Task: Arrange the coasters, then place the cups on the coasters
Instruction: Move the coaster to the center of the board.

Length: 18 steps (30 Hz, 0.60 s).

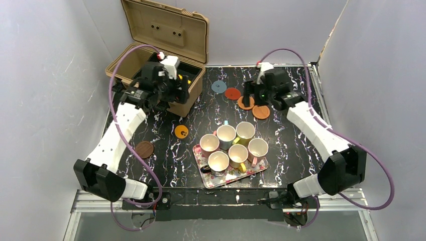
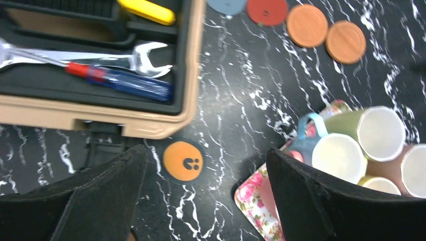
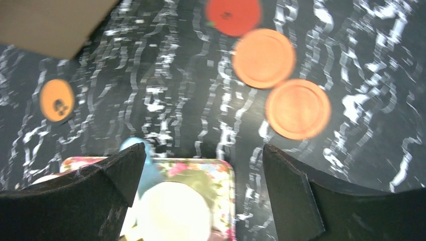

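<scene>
Hovering beyond the floral tray [image 1: 200, 156] and its six cups [image 1: 238, 152], we hold left claw [image 2: 206, 155] and right claw [image 3: 202, 150] wide open, empty; four coasters [image 1: 232, 93] lie there too.

No readable text anywhere; the yellow-orange coaster [image 2: 183, 160] bears only small dark marks.

Soft, even light; overhead view sharp, shadows faint. Right wrist view is motion-blurred, white veins of the black marbled counter [image 3: 166, 75] smeared into streaks. Left wrist view is crisper, softening toward its left edge.
</scene>
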Available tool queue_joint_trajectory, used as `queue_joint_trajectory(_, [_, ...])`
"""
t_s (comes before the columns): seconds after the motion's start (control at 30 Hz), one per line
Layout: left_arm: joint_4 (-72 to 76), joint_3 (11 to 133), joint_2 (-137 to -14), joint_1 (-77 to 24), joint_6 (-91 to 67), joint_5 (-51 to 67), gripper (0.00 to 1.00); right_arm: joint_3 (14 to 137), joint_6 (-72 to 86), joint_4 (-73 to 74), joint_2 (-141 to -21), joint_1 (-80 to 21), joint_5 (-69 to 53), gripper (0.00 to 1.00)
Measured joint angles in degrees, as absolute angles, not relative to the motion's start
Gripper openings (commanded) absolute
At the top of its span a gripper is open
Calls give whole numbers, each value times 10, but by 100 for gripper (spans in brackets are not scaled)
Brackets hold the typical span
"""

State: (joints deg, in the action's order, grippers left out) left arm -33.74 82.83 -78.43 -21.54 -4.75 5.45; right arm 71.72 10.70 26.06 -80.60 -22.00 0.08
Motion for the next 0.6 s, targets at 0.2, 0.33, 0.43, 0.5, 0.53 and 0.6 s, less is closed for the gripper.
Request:
queue_joint_trajectory(0.2, [-295, 807, -768, -128, -73, 55, 95, 771, 113, 255, -842, -375, 48, 96])
queue_joint_trajectory(0.33, [-232, 728, -719, -103, -92, 34, 98, 791, 121, 248, -881, -456, 85, 96])
queue_joint_trajectory(0.43, [-192, 665, -681, -93, -102, 22, 98, 809, 129, 228, -924, -511, 121, 97])
queue_joint_trajectory(0.5, [-177, 647, -668, -87, -105, 14, 98, 810, 135, 206, -948, -540, 140, 98])
queue_joint_trajectory(0.53, [-168, 642, -663, -86, -105, 10, 98, 810, 138, 193, -962, -555, 149, 98])
queue_joint_trajectory(0.6, [-155, 634, -654, -83, -103, -1, 98, 810, 145, 163, -992, -581, 163, 99])
